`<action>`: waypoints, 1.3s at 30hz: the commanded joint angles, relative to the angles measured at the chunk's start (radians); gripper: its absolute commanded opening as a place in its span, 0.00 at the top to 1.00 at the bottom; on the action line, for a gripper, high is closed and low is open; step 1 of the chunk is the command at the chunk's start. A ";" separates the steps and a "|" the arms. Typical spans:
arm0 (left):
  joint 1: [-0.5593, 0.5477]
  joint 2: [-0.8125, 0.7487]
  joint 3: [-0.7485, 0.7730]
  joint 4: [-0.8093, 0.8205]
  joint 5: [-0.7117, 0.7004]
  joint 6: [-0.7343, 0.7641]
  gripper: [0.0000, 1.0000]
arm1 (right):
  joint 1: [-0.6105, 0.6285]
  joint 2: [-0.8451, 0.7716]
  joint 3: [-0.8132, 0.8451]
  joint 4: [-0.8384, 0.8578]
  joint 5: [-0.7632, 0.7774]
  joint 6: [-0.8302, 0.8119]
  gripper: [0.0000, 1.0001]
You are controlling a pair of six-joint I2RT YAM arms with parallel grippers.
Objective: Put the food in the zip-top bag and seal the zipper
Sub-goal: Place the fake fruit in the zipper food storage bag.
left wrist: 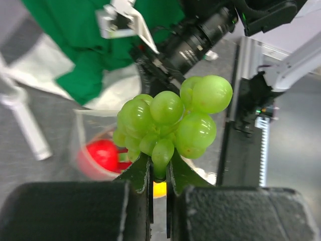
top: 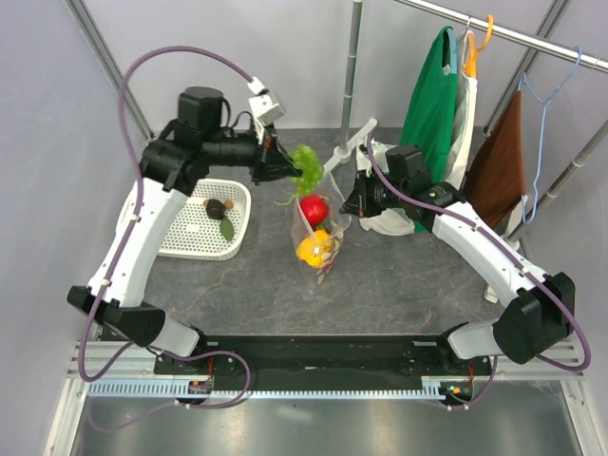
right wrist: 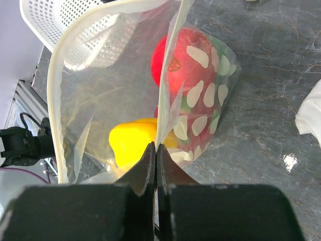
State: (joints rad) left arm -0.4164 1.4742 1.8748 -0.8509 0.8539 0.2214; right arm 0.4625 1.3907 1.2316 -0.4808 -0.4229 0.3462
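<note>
Risk first: the left gripper (left wrist: 158,173) is clamped on a single grape at the edge of the green bunch (left wrist: 170,125). Judgement: the bunch could twist or slip out if the arm moves sharply. The bunch hangs in mid-air at upper centre of the overhead view, close to the bag's mouth and not yet inside. Released from there, it could catch the rim and roll onto the table.

The right gripper (right wrist: 156,150) is pinched tight on one wall of the bag (right wrist: 90,85) near the rim. That thin film could slide from the pads, and the mouth would then sag shut.

Bag: clear plastic with white dots, at centre of the overhead view, mouth held open. The pale zipper (right wrist: 55,75) runs round the opening, unsealed; slider not visible. A red piece (right wrist: 173,65) and a yellow piece (right wrist: 133,138) are already inside. The white basket (top: 166,242) sits to the left of the bag, holding two dark items.
</note>
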 commanded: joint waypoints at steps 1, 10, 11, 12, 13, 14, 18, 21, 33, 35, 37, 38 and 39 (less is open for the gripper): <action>-0.081 0.061 -0.055 0.087 0.030 -0.140 0.98 | 0.001 -0.025 0.042 0.038 -0.025 0.022 1.00; -0.124 0.126 -0.075 0.063 -0.074 -0.133 0.98 | 0.002 -0.032 0.049 0.042 -0.027 0.027 1.00; -0.125 0.132 -0.074 0.040 -0.090 -0.116 0.98 | 0.002 -0.033 0.051 0.041 -0.025 0.028 1.00; -0.127 0.133 -0.072 -0.012 -0.134 -0.085 0.98 | 0.002 -0.036 0.051 0.042 -0.025 0.027 1.00; -0.130 0.135 -0.077 -0.036 -0.157 -0.074 0.98 | 0.001 -0.041 0.052 0.042 -0.025 0.025 1.00; -0.131 0.136 -0.080 -0.055 -0.186 -0.071 0.98 | 0.001 -0.041 0.051 0.042 -0.027 0.024 1.00; -0.148 0.185 -0.048 -0.151 -0.335 -0.135 0.98 | 0.002 -0.042 0.048 0.045 -0.031 0.024 1.00; -0.153 0.202 -0.026 -0.171 -0.323 -0.212 0.95 | 0.002 -0.041 0.048 0.053 -0.037 0.031 1.00; -0.226 0.149 -0.034 -0.115 -0.544 -0.292 0.69 | 0.002 -0.061 0.049 0.062 -0.039 0.033 1.00; -0.225 0.133 -0.046 -0.125 -0.544 -0.266 0.48 | 0.002 -0.067 0.048 0.062 -0.036 0.030 1.00; -0.222 0.100 -0.062 -0.131 -0.553 -0.258 0.24 | 0.002 -0.068 0.046 0.062 -0.037 0.022 1.00; -0.207 0.083 -0.068 -0.128 -0.555 -0.263 0.22 | 0.002 -0.068 0.048 0.064 -0.036 0.019 1.00; -0.196 0.055 -0.075 -0.120 -0.540 -0.267 0.20 | 0.002 -0.067 0.051 0.064 -0.036 0.019 1.00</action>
State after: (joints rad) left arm -0.6399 1.6436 1.8103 -0.9878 0.3428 -0.0399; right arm 0.4625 1.3579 1.2358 -0.4614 -0.4503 0.3737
